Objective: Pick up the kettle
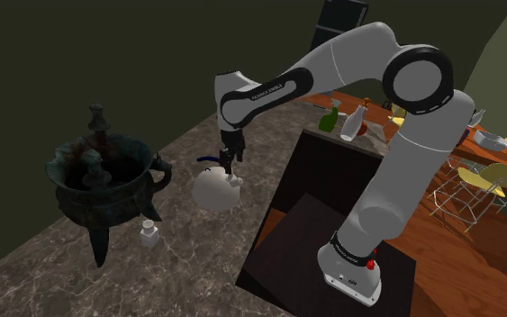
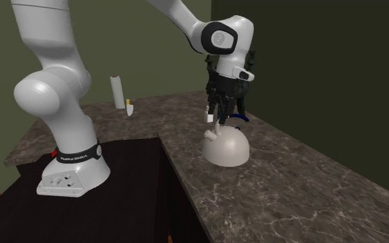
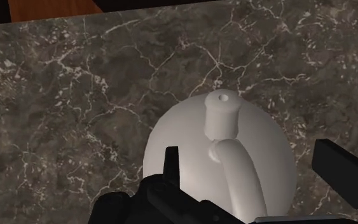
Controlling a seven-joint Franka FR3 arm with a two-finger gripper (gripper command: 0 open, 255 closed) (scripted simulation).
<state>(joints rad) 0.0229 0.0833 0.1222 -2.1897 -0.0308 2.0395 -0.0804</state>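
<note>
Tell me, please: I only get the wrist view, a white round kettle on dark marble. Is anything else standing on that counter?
Observer: Yes. To the shoulder view's left of the white round kettle stands a dark green three-legged cauldron.
Operator: Anything between them?
Observer: A small white shaker, near the cauldron's front leg, apart from the kettle.
Operator: Are the jaws high up?
Observer: No. The second exterior view shows them open, low over the kettle's handle.
</note>
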